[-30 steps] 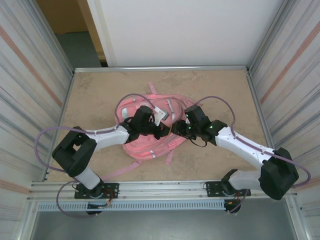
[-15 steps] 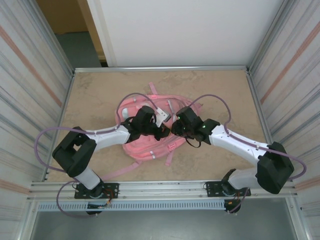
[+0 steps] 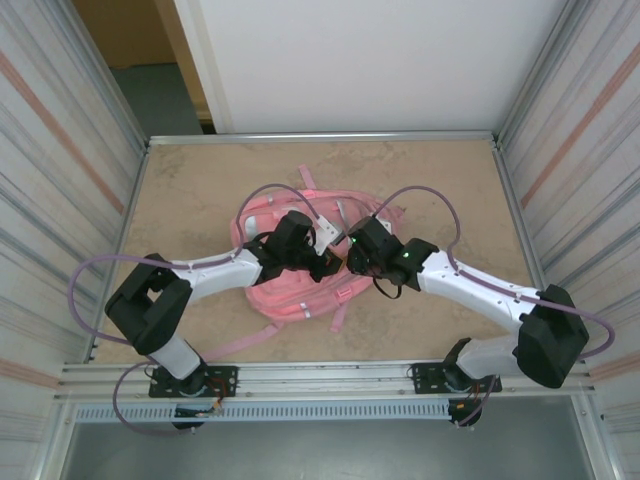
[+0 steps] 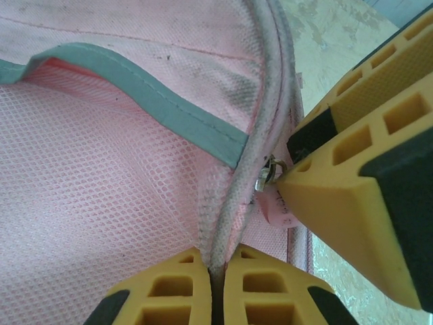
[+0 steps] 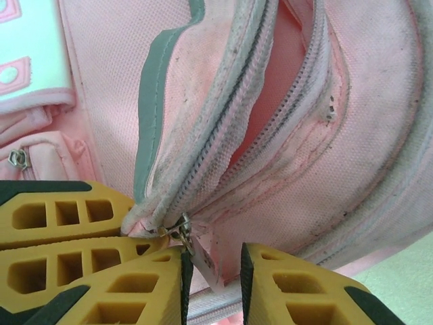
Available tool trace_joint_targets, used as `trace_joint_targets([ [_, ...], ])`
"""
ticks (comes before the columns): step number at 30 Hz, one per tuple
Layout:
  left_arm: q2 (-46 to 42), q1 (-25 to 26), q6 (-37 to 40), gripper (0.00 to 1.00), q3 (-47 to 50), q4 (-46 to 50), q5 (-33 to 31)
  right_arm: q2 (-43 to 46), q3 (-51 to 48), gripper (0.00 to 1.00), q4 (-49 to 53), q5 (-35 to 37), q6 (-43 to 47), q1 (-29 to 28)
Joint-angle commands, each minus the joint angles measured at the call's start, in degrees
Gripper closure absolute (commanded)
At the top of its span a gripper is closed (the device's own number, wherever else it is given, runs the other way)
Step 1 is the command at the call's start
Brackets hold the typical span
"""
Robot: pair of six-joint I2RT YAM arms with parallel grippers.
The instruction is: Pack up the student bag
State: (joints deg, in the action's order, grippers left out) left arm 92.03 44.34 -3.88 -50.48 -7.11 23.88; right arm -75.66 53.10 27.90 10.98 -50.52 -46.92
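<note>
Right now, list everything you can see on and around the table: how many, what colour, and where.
backpack: one, pink, lying mid-table under both grippers
zip pulls: two, metal, one with a pink tab at the closed end of the backpack's open zip, one on a front pocket
table: one, beige, under the backpack
cables: two, purple, looping off the arms
left arm and right arm: two, white and black, reaching in from the near edge
left gripper: one, yellow and black, shut on the backpack's zip edge
right gripper: one, yellow and black, open around the zip pull's tab
</note>
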Motion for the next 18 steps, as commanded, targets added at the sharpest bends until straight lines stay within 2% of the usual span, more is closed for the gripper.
trace_joint_targets([
  [1, -1.0, 1.0, 1.5, 1.00, -0.3, 0.0, 1.7, -2.9, 0.1, 0.73, -2.2, -2.8, 0.6, 1.0],
  [5, -1.2, 1.0, 1.8, 1.00, -0.9, 1.3, 2.6, -5.1, 0.5, 0.74, -2.7, -4.0, -0.2, 0.7],
  [11, -2.3, 1.1, 4.1, 1.00, -1.1, 2.1, 1.9, -5.7, 1.3, 0.93, 1.3, -0.9, 1.1, 0.7],
  [13, -2.9, 1.1, 8.5, 1.00, -1.3, 4.2, 1.2, -4.9, 1.7, 0.97, 2.6, -0.9, 4.4, 1.2],
  [15, -3.0, 1.1, 15.9, 1.00, -1.5, 7.1, 0.8, -4.1, 1.8, 0.97, 2.9, -3.7, 11.0, 2.5],
  [18, -1.9, 1.5, 27.1, 1.00, -4.4, 12.5, -2.4, -4.6, 2.0, 1.00, 5.6, -15.3, 18.8, 10.3],
])
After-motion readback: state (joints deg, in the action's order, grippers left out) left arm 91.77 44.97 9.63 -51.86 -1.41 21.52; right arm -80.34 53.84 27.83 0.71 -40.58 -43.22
